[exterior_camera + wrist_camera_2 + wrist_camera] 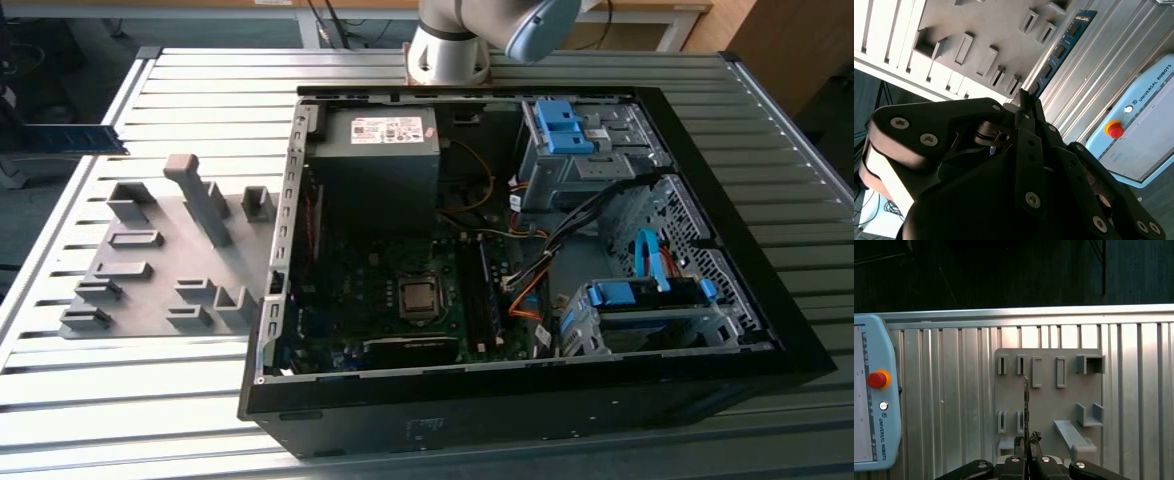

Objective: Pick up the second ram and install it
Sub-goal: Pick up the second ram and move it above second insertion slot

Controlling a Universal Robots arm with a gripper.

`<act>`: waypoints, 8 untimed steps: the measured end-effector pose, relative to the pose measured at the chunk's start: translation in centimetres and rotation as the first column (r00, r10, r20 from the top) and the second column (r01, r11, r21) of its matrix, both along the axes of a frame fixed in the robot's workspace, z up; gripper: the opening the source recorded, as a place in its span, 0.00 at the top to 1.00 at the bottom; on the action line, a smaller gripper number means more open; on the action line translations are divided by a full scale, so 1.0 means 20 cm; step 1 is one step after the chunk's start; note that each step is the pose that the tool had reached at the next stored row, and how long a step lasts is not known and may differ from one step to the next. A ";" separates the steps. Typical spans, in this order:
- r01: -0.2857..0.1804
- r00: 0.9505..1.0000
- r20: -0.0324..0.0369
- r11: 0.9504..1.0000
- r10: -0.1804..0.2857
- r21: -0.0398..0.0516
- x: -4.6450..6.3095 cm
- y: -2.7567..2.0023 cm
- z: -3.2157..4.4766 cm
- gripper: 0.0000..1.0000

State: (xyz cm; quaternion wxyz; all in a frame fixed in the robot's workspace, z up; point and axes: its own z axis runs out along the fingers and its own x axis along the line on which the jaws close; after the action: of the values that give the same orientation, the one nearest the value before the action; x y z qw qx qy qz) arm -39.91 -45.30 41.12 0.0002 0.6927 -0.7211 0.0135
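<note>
Exterior view: computer case (534, 395); first wrist view: end effector (1026, 440) grips ram (1026, 405).

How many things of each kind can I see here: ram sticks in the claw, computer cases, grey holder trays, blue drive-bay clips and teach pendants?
Ram stick, gripped in the claw: 1
Open computer case: 1
Grey holder tray: 1
Blue drive-bay clips: 2
Teach pendant: 1
Total: 6
</note>
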 end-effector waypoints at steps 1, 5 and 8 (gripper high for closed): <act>0.000 1.000 0.000 1.000 0.000 0.000 0.00 0.000 0.000 0.86; 0.000 1.000 0.000 1.000 0.000 0.000 0.01 0.000 0.000 0.86; 0.000 1.000 0.000 1.000 0.000 0.000 0.03 0.000 0.000 0.86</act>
State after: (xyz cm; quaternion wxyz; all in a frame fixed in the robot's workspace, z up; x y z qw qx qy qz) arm -39.32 -45.30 41.12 0.0002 0.6927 -0.7211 0.0135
